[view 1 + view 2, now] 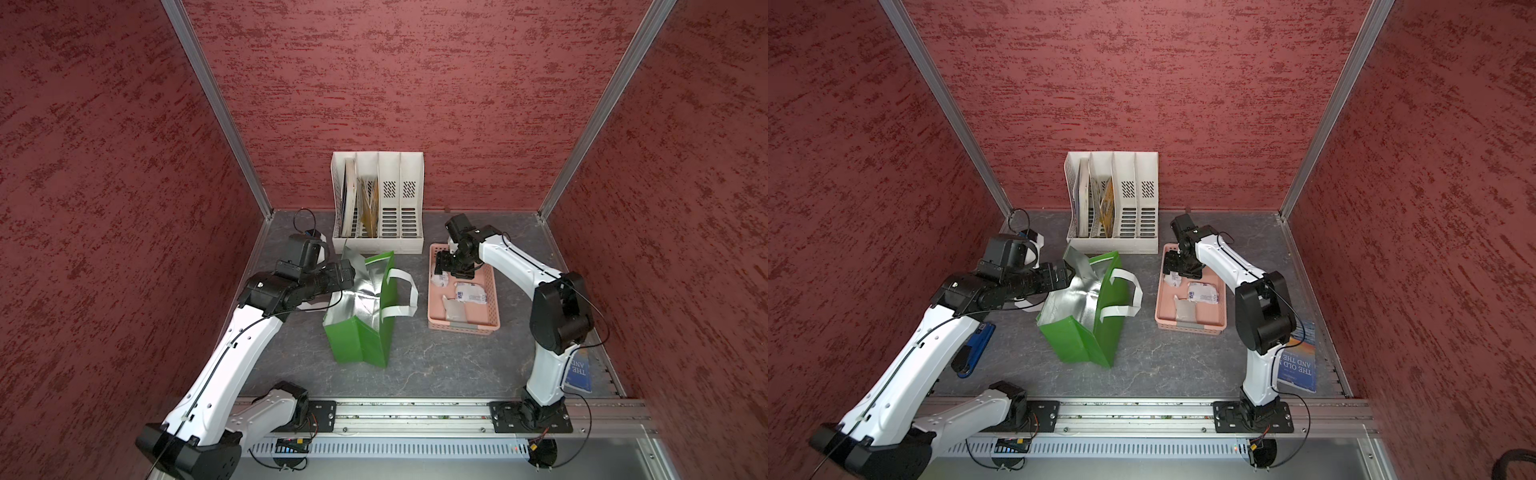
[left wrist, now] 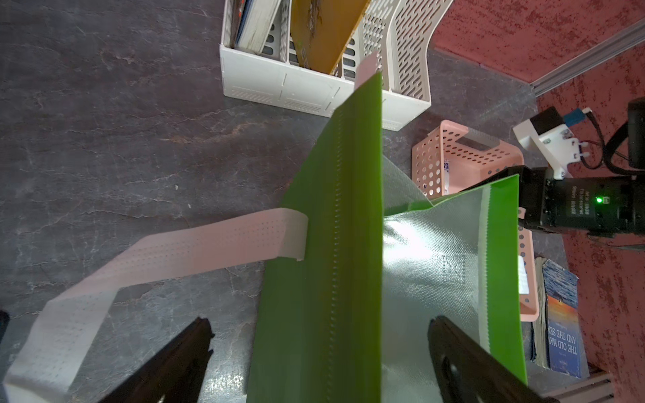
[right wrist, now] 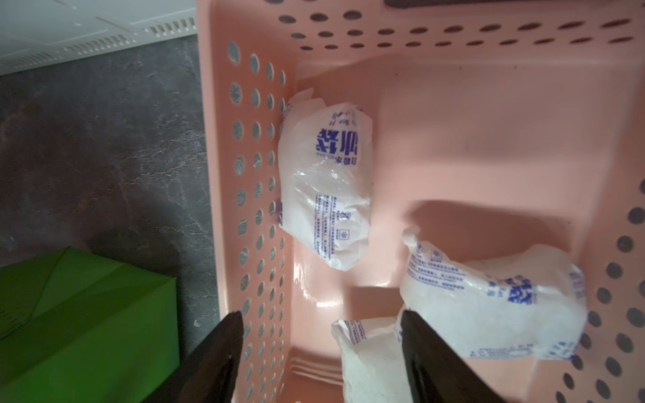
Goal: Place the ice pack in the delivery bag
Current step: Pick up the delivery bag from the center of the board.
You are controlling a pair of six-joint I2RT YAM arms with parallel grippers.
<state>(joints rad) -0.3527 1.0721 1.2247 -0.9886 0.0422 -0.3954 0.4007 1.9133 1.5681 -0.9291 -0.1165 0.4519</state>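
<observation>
Soft, slippery, prob. hefty ice packs (image 3: pixel 328 181) lie in pink basket (image 3: pixel 244 174), best pinched mid-body; R gripper (image 3: pixel 321 315) hovers over them, jaws apart; L gripper (image 2: pixel 321 321) spread astride bag (image 2: pixel 321 244) wall.

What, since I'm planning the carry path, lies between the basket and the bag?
Only one of the bag's own white handles, drooping toward the basket, and a narrow strip of bare tabletop. Both top views show this.
</observation>
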